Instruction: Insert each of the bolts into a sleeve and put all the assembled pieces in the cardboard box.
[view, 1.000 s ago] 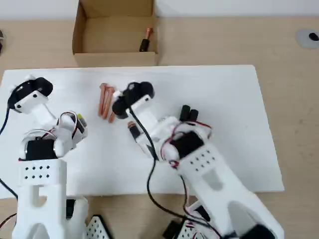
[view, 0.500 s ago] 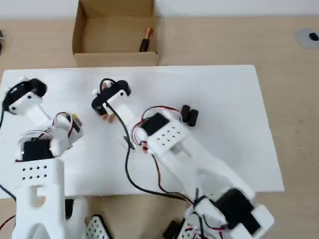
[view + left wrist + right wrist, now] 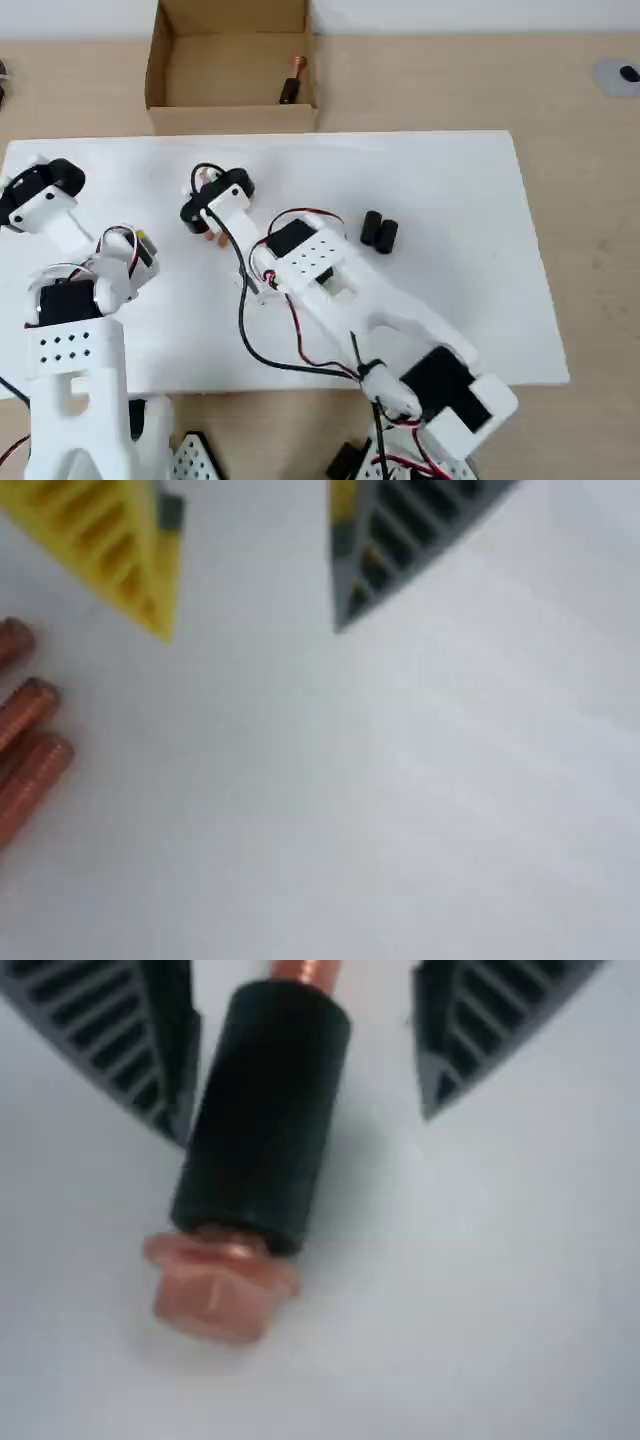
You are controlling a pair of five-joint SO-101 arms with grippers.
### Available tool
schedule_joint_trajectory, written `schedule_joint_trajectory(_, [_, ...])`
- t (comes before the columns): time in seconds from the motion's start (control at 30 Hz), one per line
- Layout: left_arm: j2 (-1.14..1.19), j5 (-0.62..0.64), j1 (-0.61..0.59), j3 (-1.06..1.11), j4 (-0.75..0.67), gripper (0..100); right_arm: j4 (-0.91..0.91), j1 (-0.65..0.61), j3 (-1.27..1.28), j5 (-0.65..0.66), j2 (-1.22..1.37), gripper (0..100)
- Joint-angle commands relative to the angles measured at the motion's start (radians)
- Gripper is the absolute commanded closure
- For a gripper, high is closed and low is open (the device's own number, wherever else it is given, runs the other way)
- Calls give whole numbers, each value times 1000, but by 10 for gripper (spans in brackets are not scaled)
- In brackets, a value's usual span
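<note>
Black-sleeved bolt (image 3: pixel 255 1150) is lying on the white sheet (image 3: pixel 520 1290) between the spread, unclamped jaws of the right claw (image 3: pixel 305 1115) | long axis is running along the gap, hex head poking past the tips | cardboard box (image 3: pixel 165 60) is sitting toward 12 o'clock in the high view.

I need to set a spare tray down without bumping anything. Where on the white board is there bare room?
Bare: the white board right of the two loose sleeves, out to its right edge, and the strip before the cardboard box. Crowded: around the bolts, where an arm lies across.
</note>
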Motion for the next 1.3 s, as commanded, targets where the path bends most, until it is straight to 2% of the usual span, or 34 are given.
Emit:
schedule_joint_trajectory(0.0, [1,-8,-14,-14,-3,881,-15,8,-82,-2,16,807])
schedule_joint_trajectory(0.3, [1,-8,-14,-15,-2,881,-5,113,-214,48,165,807])
schedule_joint_trajectory(0.83, [1,-8,-14,-17,-3,881,180,108,-262,49,197,807])
schedule_joint_trajectory(1.17, [1,-8,-14,-52,5,881,181,110,-262,49,200,813])
schedule_joint_trajectory(1.27, [1,-8,-14,-81,32,881,183,111,-262,49,200,877])
